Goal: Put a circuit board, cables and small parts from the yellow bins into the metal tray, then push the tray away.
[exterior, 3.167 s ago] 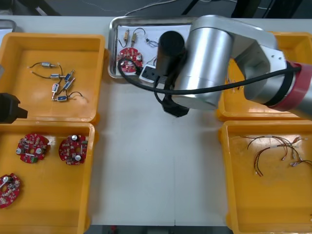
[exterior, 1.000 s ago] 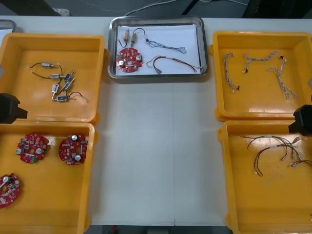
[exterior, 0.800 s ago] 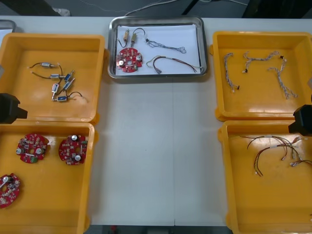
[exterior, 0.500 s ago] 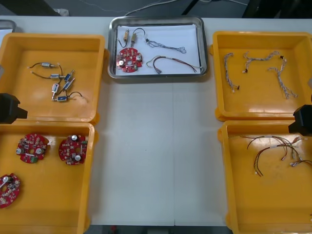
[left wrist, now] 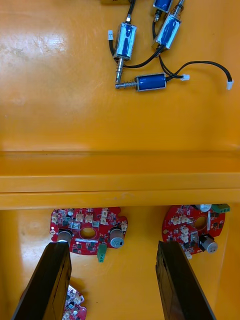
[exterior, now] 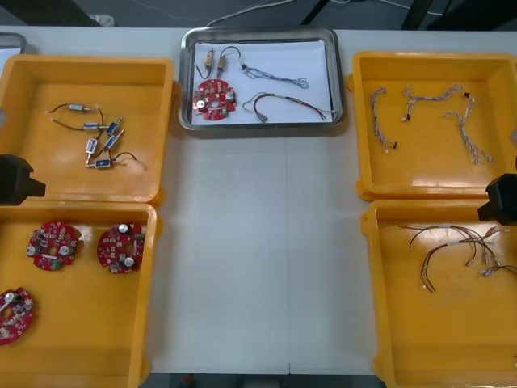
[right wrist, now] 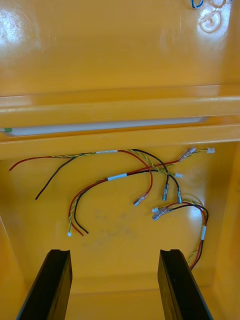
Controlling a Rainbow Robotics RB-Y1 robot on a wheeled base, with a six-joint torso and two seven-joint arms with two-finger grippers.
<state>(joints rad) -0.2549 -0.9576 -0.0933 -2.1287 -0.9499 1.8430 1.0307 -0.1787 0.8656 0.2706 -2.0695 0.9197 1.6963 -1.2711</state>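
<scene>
The shiny metal tray (exterior: 260, 33), lined white inside, sits on the pale surface (exterior: 258, 259). In it lie a round red circuit board (exterior: 214, 97), a twisted blue and white cable (exterior: 275, 77), a thin red and yellow cable (exterior: 287, 102) and small metal parts (exterior: 211, 58). Left of the tray, the left end effector (left wrist: 112, 247) hangs over glossy yellow bins (exterior: 48, 77) with its black fingers apart. Right of the tray, the right end effector (right wrist: 114, 252) does likewise, and both are empty.
</scene>
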